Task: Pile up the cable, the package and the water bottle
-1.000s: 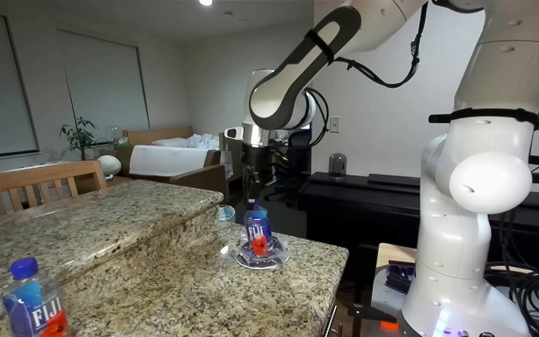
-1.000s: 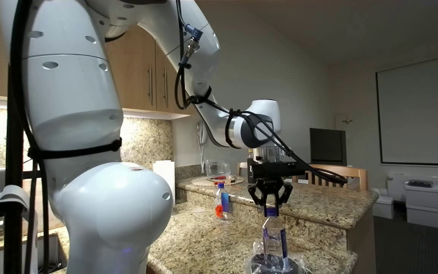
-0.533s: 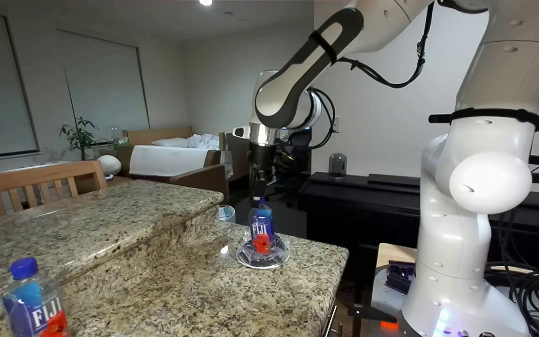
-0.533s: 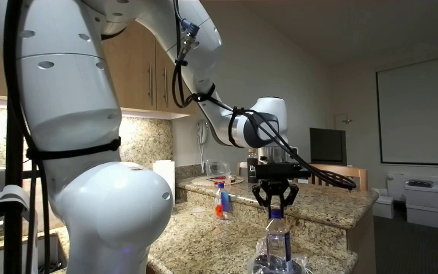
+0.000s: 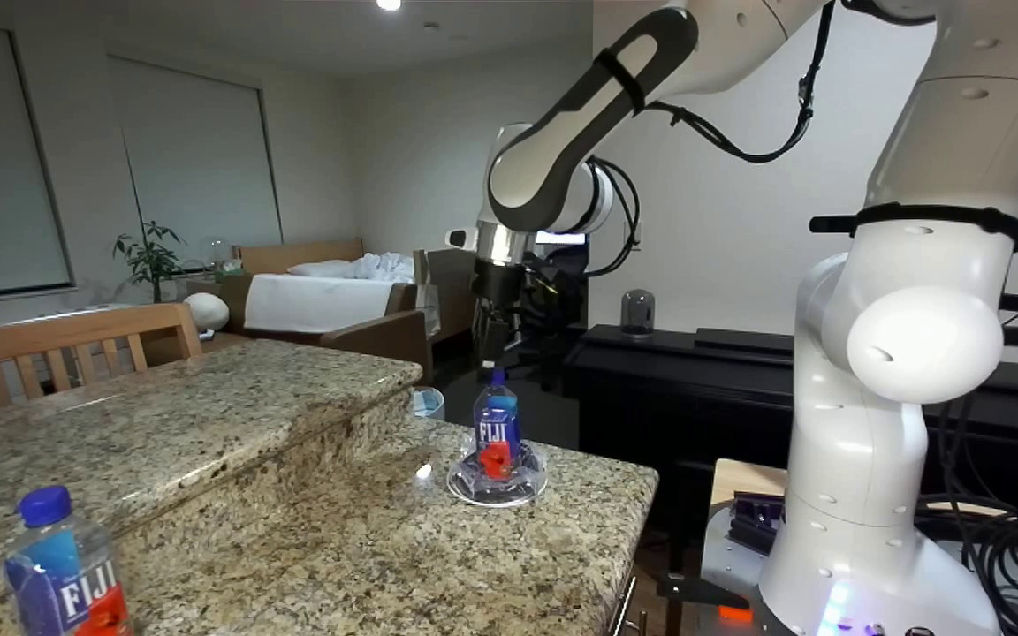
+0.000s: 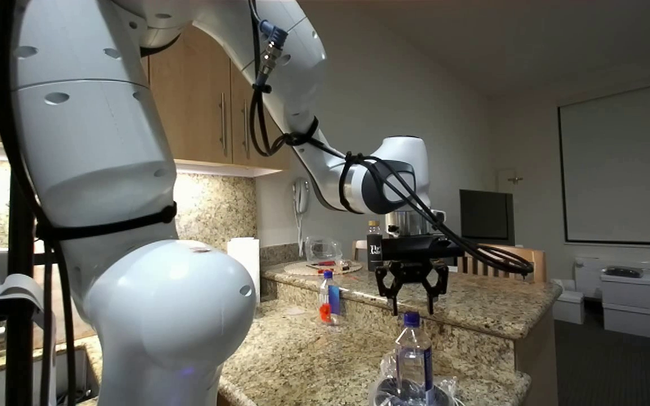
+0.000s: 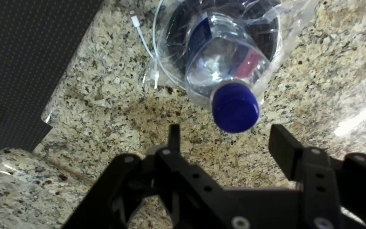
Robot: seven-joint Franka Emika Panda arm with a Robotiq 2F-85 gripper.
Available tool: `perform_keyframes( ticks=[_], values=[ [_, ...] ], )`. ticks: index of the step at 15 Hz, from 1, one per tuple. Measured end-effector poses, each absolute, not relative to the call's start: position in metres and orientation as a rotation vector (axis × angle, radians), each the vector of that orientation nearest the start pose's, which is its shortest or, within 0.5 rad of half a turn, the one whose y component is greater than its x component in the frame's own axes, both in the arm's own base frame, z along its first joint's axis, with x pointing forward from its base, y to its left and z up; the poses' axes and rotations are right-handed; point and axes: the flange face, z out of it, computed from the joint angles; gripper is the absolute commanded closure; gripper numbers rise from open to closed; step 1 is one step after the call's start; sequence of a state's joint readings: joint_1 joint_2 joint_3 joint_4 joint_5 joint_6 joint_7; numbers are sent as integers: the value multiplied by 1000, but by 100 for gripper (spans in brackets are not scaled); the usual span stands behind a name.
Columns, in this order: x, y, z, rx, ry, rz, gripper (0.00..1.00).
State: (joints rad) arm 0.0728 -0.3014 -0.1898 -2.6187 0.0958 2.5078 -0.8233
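Clear bottle stood upright on round, crinkly package; thin white cable curved along the package's rim. Black, blocky fingers were spread just above the bottle.

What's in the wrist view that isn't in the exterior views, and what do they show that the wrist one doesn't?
Only the wrist view: the thin white looped cable's metal-tipped plug shows clearly.

Only the exterior views: the white jointed robot arm, a slatted wooden chair back and a second blue-capped clear plastic bottle.

Both: a blue-capped clear plastic water bottle standing on a clear, crinkly plastic package, the speckled stone counter beneath, and the black jointed claw, open and not gripping the bottle.
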Motion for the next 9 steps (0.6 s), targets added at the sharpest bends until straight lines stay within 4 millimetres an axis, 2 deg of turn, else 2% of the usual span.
perform_keyframes(
  ticks=[5, 9],
  values=[
    [422, -49, 385, -2939, -985, -364, 0],
    [413, -44, 407, -2906, -1014, -279, 0]
  ],
)
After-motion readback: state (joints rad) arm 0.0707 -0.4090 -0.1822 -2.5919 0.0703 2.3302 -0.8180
